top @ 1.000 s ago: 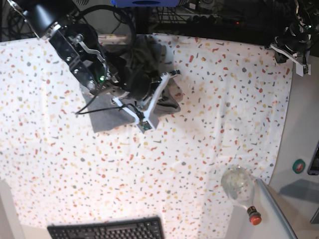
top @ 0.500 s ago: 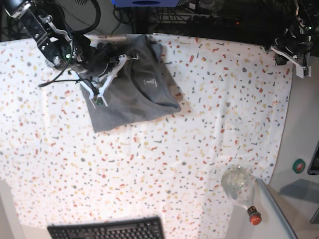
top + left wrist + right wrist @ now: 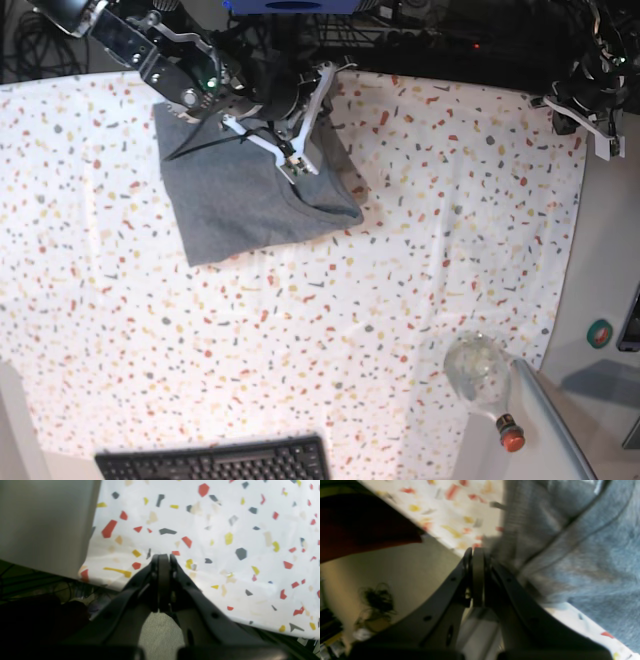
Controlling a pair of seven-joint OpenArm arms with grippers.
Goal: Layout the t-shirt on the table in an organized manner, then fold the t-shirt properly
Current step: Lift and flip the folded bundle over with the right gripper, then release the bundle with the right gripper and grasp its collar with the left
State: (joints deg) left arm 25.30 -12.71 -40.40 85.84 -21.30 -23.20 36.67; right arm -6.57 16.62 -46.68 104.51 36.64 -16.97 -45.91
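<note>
Speckled table (image 3: 420,250) bears the t-shirt (image 3: 240,200), its far edge under the pressed-together right claw (image 3: 262,88)

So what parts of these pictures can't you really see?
- The t-shirt: in the base view the right arm covers its collar end, so its mark is hidden.
- Right wrist view: motion blur smears the grey cloth, so I cannot tell if the closed right gripper pinches any.
- Left gripper: at the base view's edge, too small to read; its wrist view shows it closed.
- Keyboard: cut off by the bottom edge.
</note>
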